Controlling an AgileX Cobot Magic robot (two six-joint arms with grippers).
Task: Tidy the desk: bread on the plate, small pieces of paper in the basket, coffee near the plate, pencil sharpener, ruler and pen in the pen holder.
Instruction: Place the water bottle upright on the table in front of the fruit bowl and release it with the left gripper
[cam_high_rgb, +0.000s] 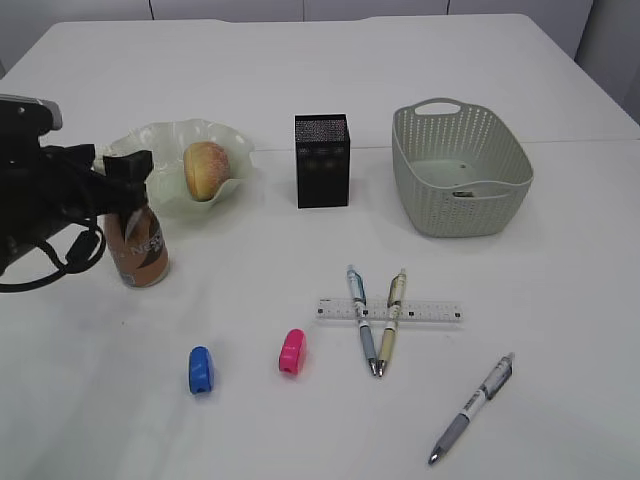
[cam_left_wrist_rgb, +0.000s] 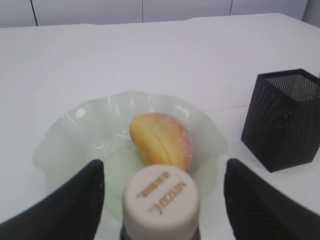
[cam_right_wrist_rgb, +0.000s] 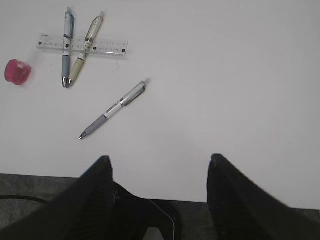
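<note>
The bread (cam_high_rgb: 205, 168) lies on the pale green wavy plate (cam_high_rgb: 160, 135), also seen in the left wrist view (cam_left_wrist_rgb: 162, 140). The brown coffee bottle (cam_high_rgb: 140, 255) stands upright just in front of the plate; its white cap (cam_left_wrist_rgb: 161, 200) shows between my left fingers. My left gripper (cam_high_rgb: 128, 180) is open around the bottle's top, with a gap on each side (cam_left_wrist_rgb: 162, 170). The black mesh pen holder (cam_high_rgb: 321, 160) stands mid-table. A ruler (cam_high_rgb: 430, 312), two pens (cam_high_rgb: 362, 320) (cam_high_rgb: 392, 315), a third pen (cam_high_rgb: 475, 405), a pink sharpener (cam_high_rgb: 292, 351) and a blue one (cam_high_rgb: 201, 369) lie in front. My right gripper (cam_right_wrist_rgb: 160, 158) is open and empty.
A grey woven basket (cam_high_rgb: 460, 205) stands at the back right. The right wrist view shows the table's front edge below my right fingers, with the lone pen (cam_right_wrist_rgb: 115, 107), the ruler (cam_right_wrist_rgb: 107, 46) and the pink sharpener (cam_right_wrist_rgb: 17, 71) further in.
</note>
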